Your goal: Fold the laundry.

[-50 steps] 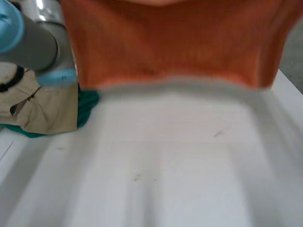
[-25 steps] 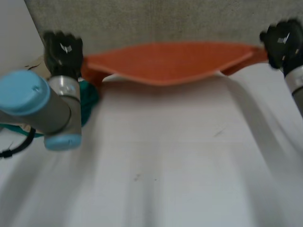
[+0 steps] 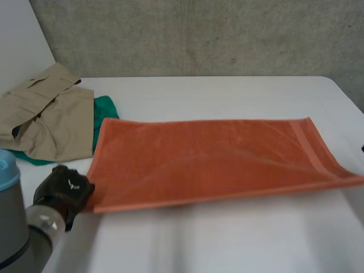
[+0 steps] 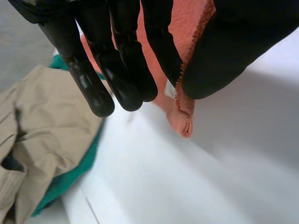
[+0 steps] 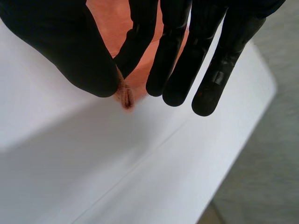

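One towel (image 3: pixel 205 162), white table (image 3: pixel 227 244), concrete wall (image 3: pixel 199 34)

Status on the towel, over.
Left hand pinches one near corner of orange towel; right hand pinches the other. Towel spread across table. Khaki garment, green cloth beside its left edge.

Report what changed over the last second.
The orange towel, held up close before the head camera a second ago, was swung out and down and now lies spread on the table. The left hand and right hand drew back to the near side, each pinching a near corner of it. The khaki garment and green cloth stayed piled at the left.
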